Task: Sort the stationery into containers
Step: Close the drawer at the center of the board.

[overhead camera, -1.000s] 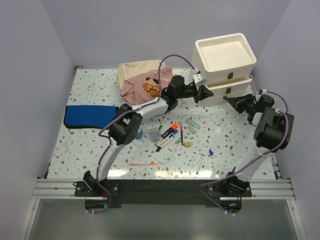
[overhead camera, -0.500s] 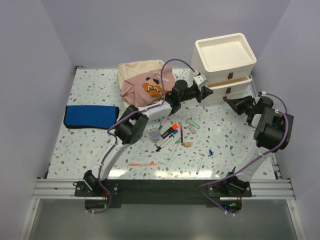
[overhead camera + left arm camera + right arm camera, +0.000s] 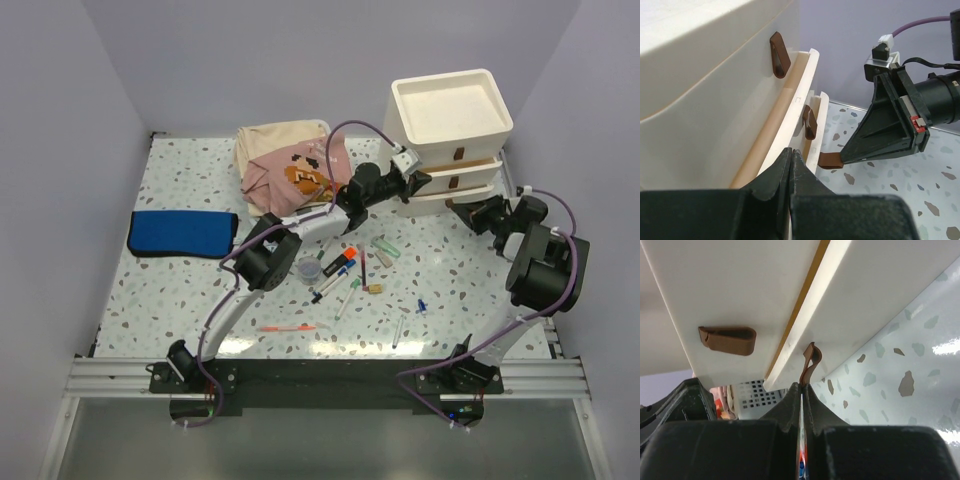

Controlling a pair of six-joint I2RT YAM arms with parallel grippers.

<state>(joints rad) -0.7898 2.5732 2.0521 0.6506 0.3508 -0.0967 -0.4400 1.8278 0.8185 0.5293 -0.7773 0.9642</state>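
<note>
The containers are a cream drawer unit point(image 3: 450, 110) with a tray top, at the back right. My right gripper point(image 3: 463, 212) point(image 3: 802, 386) is shut on the brown handle point(image 3: 811, 357) of its lowest drawer, which stands slightly out. The left wrist view shows that handle point(image 3: 829, 160) pinched at the right gripper's tip. My left gripper point(image 3: 414, 184) point(image 3: 791, 151) is shut with nothing between its fingers, its tip against the drawer fronts' left edge. The stationery point(image 3: 350, 270) lies loose on the table: markers, pens, a tiny clear cup point(image 3: 311, 268) and an orange pen point(image 3: 287, 328).
Pink and beige clothes point(image 3: 290, 165) lie in a basket left of the drawer unit, just behind my left arm. A white basket point(image 3: 747, 395) shows in the right wrist view. A blue cloth point(image 3: 182, 232) lies at the left.
My left arm has shifted slightly, keeping its shut gripper at the drawer fronts. The right gripper has stayed at the lowest handle, shifting only slightly.
</note>
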